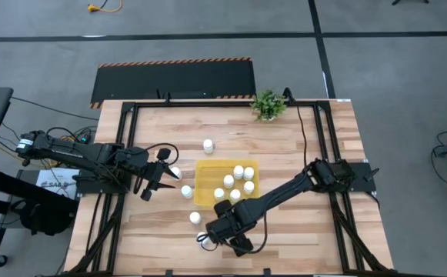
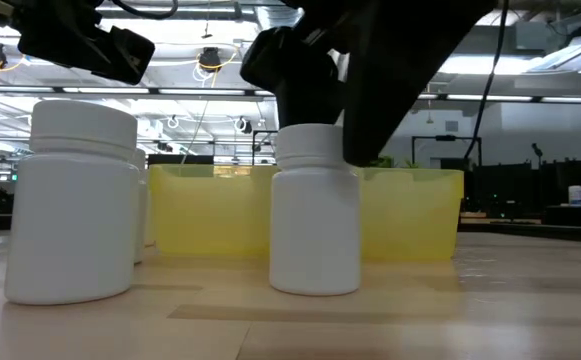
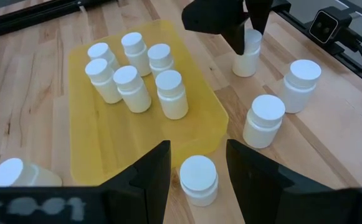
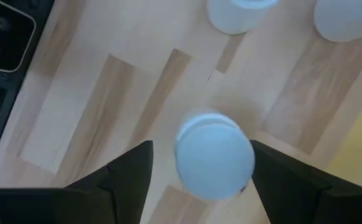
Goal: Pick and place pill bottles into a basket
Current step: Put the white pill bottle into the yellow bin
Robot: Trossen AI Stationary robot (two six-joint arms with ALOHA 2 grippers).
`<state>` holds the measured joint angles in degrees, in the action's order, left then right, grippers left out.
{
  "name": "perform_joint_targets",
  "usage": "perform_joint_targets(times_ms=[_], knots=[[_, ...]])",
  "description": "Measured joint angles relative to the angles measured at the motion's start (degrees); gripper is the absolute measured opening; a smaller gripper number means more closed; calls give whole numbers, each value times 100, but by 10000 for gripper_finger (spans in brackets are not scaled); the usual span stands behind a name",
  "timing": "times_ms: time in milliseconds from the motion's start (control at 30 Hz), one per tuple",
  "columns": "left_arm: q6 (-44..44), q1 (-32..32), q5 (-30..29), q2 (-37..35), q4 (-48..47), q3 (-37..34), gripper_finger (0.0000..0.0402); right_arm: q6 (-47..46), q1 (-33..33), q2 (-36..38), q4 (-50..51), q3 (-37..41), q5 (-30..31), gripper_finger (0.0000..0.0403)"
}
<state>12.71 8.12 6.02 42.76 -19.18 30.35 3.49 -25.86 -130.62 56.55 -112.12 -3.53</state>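
Six pill bottles [image 1: 238, 181] stand upright in the yellow basket [image 1: 208, 171] near the middle of the surface [image 1: 300, 231], so we judge the job roughly half done. Five more remain outside: one [image 1: 208, 145] beyond the basket's far edge toward the plant [image 1: 268, 105], two [image 1: 186, 191] off its left side, one [image 1: 195, 218] by its near left corner, and one [image 1: 205, 240] farthest toward the front edge.

That last bottle is the one in hand, we think. We see the right tool [image 4: 196, 171] poised directly over it, jaws spread wide to either side of the cap, nothing gripped yet. It needs to descend, close and carry across to the basket.

We find the left tool [image 1: 152, 185] waiting off the basket's left side, jaws partly open and empty, a loose bottle just ahead.
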Motion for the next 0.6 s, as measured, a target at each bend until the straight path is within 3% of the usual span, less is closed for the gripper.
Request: perform_joint_targets(times_ms=[600], knots=[[-2, 0, 0, 0, 0, 0, 144, -44, 58, 0, 8, 0, 68, 247]])
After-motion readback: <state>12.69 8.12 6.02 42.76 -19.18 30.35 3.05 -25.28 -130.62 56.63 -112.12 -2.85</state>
